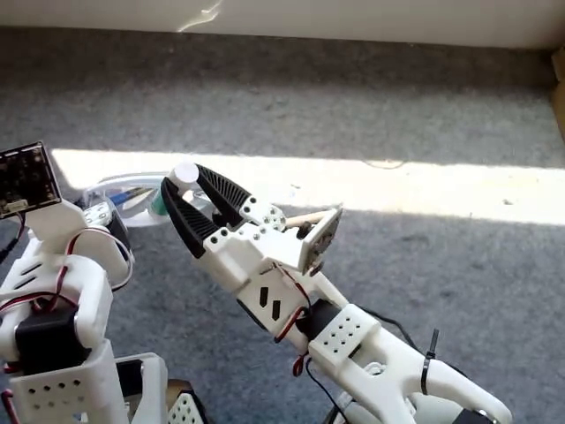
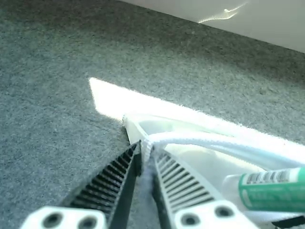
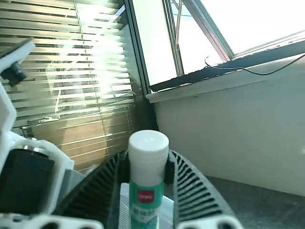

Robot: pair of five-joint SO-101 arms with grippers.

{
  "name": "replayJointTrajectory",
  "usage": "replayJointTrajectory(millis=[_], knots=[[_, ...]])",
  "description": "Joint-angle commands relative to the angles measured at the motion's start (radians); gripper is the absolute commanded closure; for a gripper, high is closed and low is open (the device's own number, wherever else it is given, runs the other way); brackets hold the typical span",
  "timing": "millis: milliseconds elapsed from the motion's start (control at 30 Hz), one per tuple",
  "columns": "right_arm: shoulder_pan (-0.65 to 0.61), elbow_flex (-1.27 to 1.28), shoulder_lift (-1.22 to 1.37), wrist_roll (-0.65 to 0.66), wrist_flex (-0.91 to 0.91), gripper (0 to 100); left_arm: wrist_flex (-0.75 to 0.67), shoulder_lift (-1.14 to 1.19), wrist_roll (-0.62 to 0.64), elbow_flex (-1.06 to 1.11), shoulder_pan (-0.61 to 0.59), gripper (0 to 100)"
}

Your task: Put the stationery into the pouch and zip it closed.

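Right wrist view: right fingers [image 3: 193, 195] clamp glue stick [image 3: 148, 162]; left fingers [image 2: 112, 186] pinch pouch [image 2: 162, 128].

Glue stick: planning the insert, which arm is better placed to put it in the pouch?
Right: the right gripper is shut on the glue stick beside the pouch; the left gripper pinches the pouch's edge.

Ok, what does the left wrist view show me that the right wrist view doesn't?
Only the left wrist view: the left gripper shut on the corner of the pouch, which lies on grey carpet crossed by a sunlit strip. Only the right wrist view: the right gripper shut on the glue stick's white cap, with window blinds behind. Both: the glue stick, whose green labelled body shows at the pouch in the left wrist view.
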Motion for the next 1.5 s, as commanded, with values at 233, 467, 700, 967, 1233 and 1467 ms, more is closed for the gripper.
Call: replayJointTrajectory(millis=[233,467,700,967,1233,1467], knots=[[-0.01,-0.015,0.001,0.012,0.013,99.2,-0.026,-0.022,-0.006,-0.012,0.01,99],[-0.016,-0.007,-0.001,0.051,0.015,99.3,-0.025,-0.022,-0.006,-0.012,0.01,99],[-0.025,0.042,-0.004,0.074,0.015,99.3,-0.025,-0.021,-0.006,-0.012,0.01,99],[-0.071,0.084,-0.005,0.193,0.016,99.2,-0.025,-0.021,-0.008,-0.012,0.01,99],[-0.085,0.101,-0.012,0.209,0.016,93.0,-0.025,-0.021,-0.008,-0.012,0.008,99],[-0.087,0.104,-0.012,0.207,0.016,86.8,-0.025,-0.021,-0.008,-0.012,0.008,99]])
